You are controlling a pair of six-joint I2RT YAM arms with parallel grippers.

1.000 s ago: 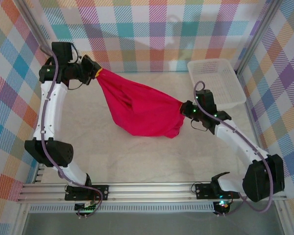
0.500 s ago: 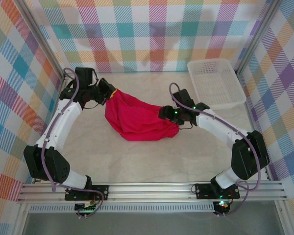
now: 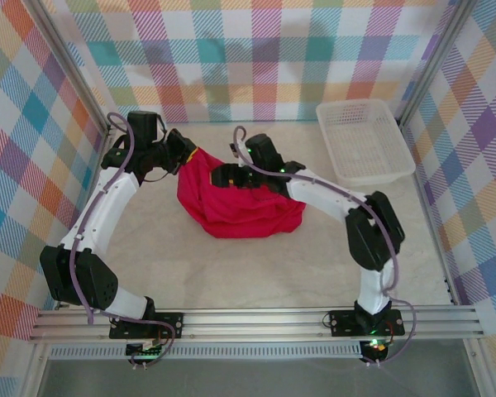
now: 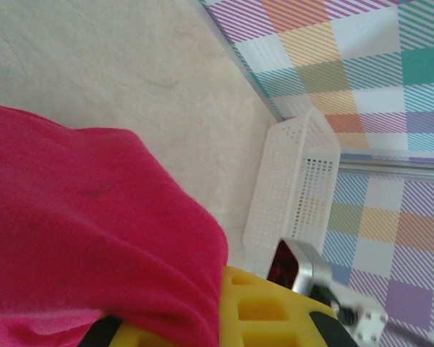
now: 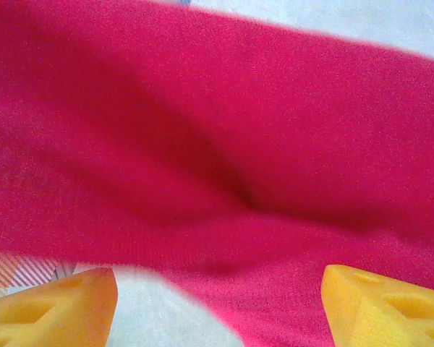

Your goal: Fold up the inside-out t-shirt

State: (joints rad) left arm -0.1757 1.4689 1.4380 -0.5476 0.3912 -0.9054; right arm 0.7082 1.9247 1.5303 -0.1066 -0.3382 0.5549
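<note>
Shirt lies bunched at the middle of the table, long axis left to right. Left gripper pinches its far left corner; right gripper, jaws spread wide, hovers above the shirt just beside it.

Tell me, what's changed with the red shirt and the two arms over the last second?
The right tool let go of the t-shirt and swung left across it, jaws now open near the left tool. The left tool moved inward, still clamped on the fabric. The t-shirt, earlier stretched between them, slumped into a smaller heap. The white basket stayed put.
</note>
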